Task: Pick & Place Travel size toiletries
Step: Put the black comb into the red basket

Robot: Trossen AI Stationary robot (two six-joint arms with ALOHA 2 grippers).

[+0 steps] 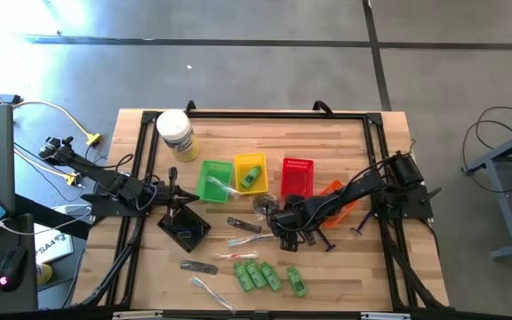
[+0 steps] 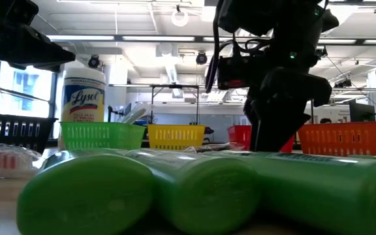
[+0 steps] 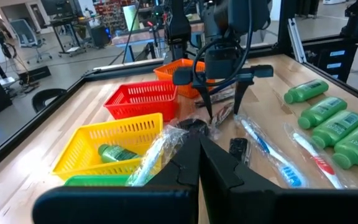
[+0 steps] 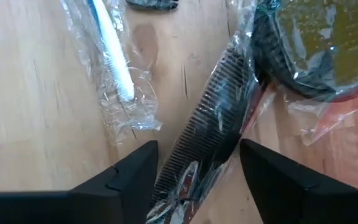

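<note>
Mid-tabletop, the right pincer (image 4: 194,165) is down, half open around a wrapped black comb (image 4: 213,106), nothing grasped. It looks set to clench. The left pincer (image 3: 197,165) waits clenched.

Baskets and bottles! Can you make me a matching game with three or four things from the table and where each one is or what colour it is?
Things:
1. Lysol jar
2. Yellow basket
3. Comb
4. Row of green bottles

Places:
a. lying on the wood at the table's front
b. wrapped in clear plastic, between the right end effector's open fingers
c. standing at the table's back left corner
d. holds one green bottle, between the green and red baskets

Pairs: 1-c, 2-d, 3-b, 4-a
</note>
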